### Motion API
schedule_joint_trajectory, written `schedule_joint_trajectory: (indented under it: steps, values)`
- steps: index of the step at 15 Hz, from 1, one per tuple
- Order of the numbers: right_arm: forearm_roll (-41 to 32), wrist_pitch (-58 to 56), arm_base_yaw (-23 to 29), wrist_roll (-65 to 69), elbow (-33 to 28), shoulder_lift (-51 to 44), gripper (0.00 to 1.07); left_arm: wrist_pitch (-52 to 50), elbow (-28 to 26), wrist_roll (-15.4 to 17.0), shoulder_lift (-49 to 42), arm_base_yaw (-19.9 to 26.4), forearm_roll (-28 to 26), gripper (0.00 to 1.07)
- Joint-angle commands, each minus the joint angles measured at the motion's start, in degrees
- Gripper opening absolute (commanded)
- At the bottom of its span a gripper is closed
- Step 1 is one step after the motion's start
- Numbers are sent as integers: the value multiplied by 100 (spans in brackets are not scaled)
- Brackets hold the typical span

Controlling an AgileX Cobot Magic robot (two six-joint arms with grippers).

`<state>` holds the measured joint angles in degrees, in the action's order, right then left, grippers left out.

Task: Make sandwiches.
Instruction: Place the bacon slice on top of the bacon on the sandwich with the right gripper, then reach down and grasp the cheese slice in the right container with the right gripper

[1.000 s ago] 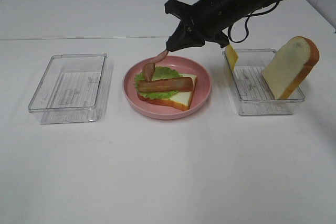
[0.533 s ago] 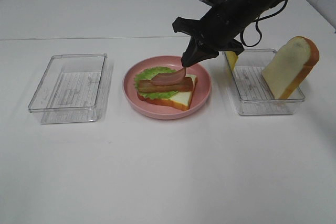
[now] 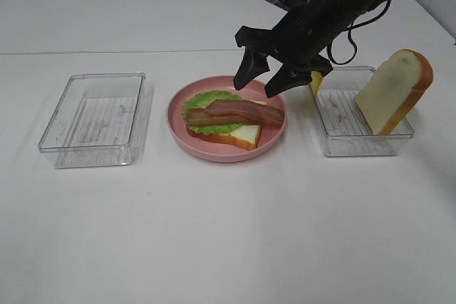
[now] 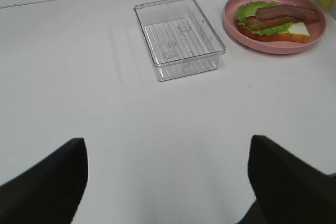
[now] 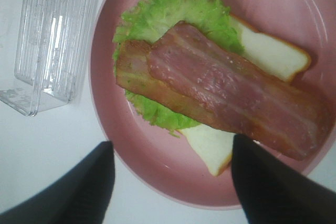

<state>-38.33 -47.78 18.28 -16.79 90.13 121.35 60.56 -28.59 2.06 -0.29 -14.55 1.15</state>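
Note:
The sandwich (image 3: pixel 226 120) lies on a round pink plate (image 3: pixel 274 132): a bread slice, green lettuce and two bacon strips (image 3: pixel 242 112) on top. It also shows in the right wrist view (image 5: pixel 210 85) and the left wrist view (image 4: pixel 278 22). My right gripper (image 3: pixel 261 82) is open and empty just above the plate's far side. A second bread slice (image 3: pixel 395 90) leans in the right clear tray (image 3: pixel 356 137), with a yellow cheese square (image 3: pixel 314 80) at its left end. My left gripper (image 4: pixel 165 182) is open, far from the plate.
An empty clear tray (image 3: pixel 96 119) stands left of the plate, also in the left wrist view (image 4: pixel 178 38). The white table (image 3: pixel 228 233) spreads in front of the plate and trays.
My right gripper carried the second bacon strip over the plate, laid it across the first strip and opened. The strip now rests on the sandwich.

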Motion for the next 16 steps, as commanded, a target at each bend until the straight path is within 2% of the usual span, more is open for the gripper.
schedule_joint_trajectory:
  steps: [1,6,8,9,11,16]
  values:
    - [109,-40,0,6,40,-57,72,-69,6,34,-115,-11,23,79]
    - [842,17,0,80,40,-544,71,-69,6,34,-115,-11,23,79]
    - [1455,63,0,430,46,-773,71,-69,6,34,-115,-11,23,79]
    - [1988,-92,0,859,132,-825,71,-69,6,34,-115,-11,23,79]
    - [2951,-435,0,1570,527,-796,71,-69,6,34,-115,-11,23,79]
    - [3380,-1192,-63,1874,1564,-281,71,-69,6,29,-115,-11,23,79]
